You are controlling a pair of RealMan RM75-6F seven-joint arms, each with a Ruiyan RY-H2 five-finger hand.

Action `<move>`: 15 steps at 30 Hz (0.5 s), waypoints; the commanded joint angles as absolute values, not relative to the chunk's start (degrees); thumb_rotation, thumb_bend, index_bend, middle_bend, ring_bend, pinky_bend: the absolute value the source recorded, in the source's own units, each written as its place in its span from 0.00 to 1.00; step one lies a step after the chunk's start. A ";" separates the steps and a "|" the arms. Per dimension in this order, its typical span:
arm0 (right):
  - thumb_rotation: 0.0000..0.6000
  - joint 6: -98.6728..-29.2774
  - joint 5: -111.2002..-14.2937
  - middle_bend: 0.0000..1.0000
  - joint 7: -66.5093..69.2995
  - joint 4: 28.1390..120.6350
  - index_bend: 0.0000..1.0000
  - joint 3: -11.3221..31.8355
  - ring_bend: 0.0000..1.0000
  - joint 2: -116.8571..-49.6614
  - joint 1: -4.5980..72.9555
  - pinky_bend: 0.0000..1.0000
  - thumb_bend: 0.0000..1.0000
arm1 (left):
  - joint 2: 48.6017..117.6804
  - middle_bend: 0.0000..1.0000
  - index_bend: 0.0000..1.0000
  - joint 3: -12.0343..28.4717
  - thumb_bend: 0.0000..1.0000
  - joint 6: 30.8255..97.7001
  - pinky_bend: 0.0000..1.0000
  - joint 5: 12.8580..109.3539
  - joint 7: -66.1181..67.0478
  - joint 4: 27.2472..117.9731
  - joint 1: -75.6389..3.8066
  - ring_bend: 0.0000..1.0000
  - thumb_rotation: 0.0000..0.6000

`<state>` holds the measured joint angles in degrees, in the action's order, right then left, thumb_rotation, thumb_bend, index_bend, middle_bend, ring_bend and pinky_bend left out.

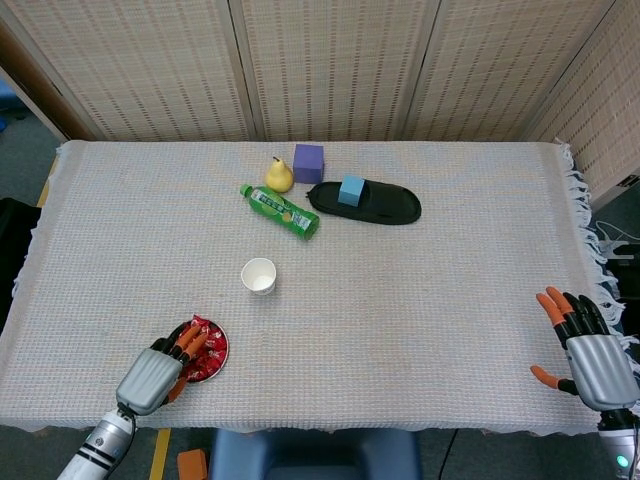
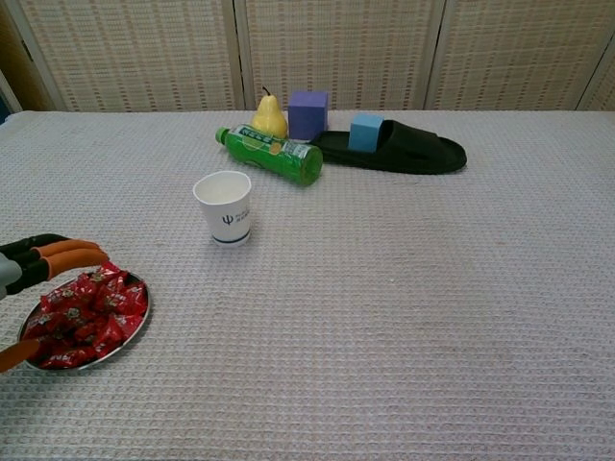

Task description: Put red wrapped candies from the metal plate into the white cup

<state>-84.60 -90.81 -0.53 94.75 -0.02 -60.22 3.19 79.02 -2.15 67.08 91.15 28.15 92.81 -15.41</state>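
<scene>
1. Left hand point(image 1: 160, 370), silver-backed with orange fingertips, sits over the near-left part of the metal plate point(image 2: 135, 331); its fingers point(image 2: 60, 254) are stretched apart above the sweets and grip nothing.
2. Red wrapped candies point(image 2: 88, 309) lie heaped in that plate, which rests on the woven grey worktop point(image 1: 450, 290) near its front edge, left of and nearer than the white cup point(image 1: 258, 275).
3. White cup stands upright and open-mouthed, apart from the plate, with a small dark logo point(image 2: 227, 220) on its wall in the chest view.
4. Green bottle point(image 1: 279, 210) lies on its side beyond the cup, slanted, cap end toward the left.
5. Yellow pear point(image 1: 279, 175) stands just behind the bottle, and a purple cube point(image 1: 308, 162) stands just right of the pear, both farther from the cup than the bottle is.
6. Black slipper point(image 1: 375, 205) lies right of the bottle, far beyond and right of the cup, with a small blue cube point(image 1: 351, 189) resting on it.
7. Right hand point(image 1: 590, 350) hovers at the worktop's right edge, well apart from the cup, fingers spread and holding nothing.
</scene>
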 commanded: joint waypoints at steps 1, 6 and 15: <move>1.00 -84.50 -90.75 0.00 -0.63 94.78 0.00 -0.03 0.00 -60.22 3.21 0.00 0.00 | 81.52 0.00 0.00 -1.16 0.42 64.81 0.29 88.08 30.82 91.43 -16.67 0.00 1.00; 1.00 -83.72 -90.64 0.00 -0.95 94.89 0.00 -0.12 0.00 -60.36 3.52 0.00 0.00 | 84.10 0.00 0.00 -0.33 0.42 64.55 0.29 85.99 33.95 88.94 -17.33 0.00 1.00; 1.00 -83.98 -90.60 0.00 -0.83 94.96 0.00 -0.11 0.00 -60.25 3.37 0.00 0.00 | 86.04 0.02 0.12 -0.61 0.42 66.04 0.41 84.69 38.91 87.76 -17.49 0.02 1.00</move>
